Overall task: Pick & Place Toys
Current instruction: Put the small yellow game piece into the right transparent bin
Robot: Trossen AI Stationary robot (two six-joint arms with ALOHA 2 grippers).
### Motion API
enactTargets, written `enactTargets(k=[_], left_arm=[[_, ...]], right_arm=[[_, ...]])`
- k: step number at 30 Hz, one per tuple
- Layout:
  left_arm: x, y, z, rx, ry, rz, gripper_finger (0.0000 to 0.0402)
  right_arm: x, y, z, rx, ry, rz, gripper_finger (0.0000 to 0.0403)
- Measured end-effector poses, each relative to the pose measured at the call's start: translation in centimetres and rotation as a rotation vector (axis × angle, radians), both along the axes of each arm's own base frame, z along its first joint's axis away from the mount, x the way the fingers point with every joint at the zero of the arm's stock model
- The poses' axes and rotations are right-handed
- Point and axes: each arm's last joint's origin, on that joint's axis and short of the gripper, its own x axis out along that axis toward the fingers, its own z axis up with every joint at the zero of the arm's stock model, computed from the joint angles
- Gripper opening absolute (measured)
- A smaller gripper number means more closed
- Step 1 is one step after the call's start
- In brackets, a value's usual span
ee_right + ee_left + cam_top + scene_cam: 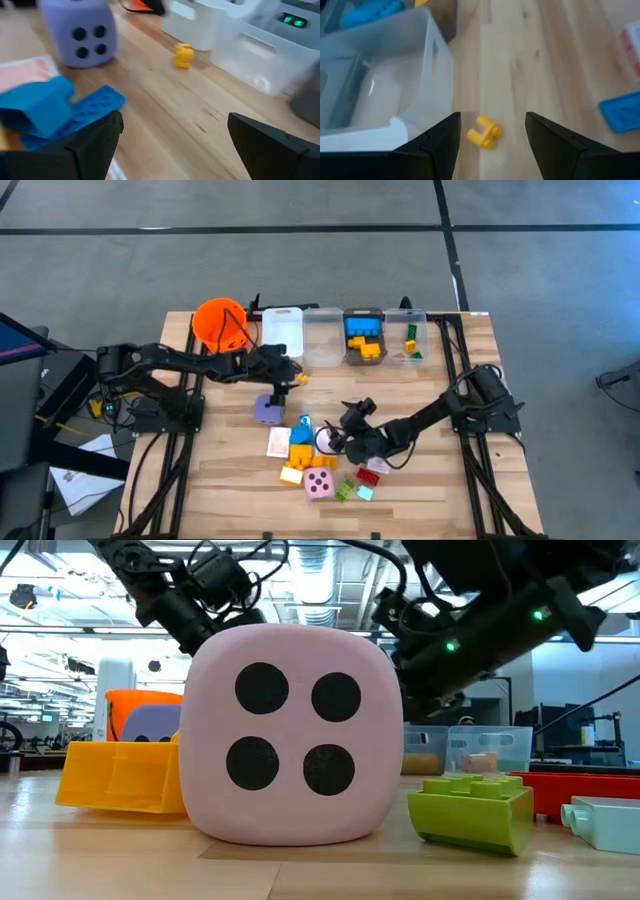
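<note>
Since our left pincer hangs open and empty over the small yellow brick, we judge it light, stiff, best pinched across its flat sides.

I see a wooden slatted table standing on a grey floor crossed by dark lines. Along the table's far edge sits an orange bucket, and beside it a row of rectangular bins: a white one, a clear one, a darker one and another clear one. Off the table's left side I see papers lying on the floor.
</note>
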Motion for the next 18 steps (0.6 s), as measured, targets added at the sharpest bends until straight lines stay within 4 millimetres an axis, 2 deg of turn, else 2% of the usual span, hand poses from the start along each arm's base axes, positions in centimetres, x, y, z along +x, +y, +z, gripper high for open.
enactTargets(k=[7,13,18], left_arm=[[1.4,0.9,-1.3,-0.020,0.158,-0.029,0.0213],[3.1,1.3,-1.8,-0.006,0.193,-0.054,0.0213],[3.5,1.4,-2.4,-0.019,0.202,-0.057,0.0213]], right_arm=[[0.7,-0.7,0.4,-0.004,-0.013,0.022,0.0359],[0.6,-0.7,0.3,0.008,0.002,0.040,0.0359],[0.6,-0.7,0.2,0.009,0.008,0.038,0.0359]])
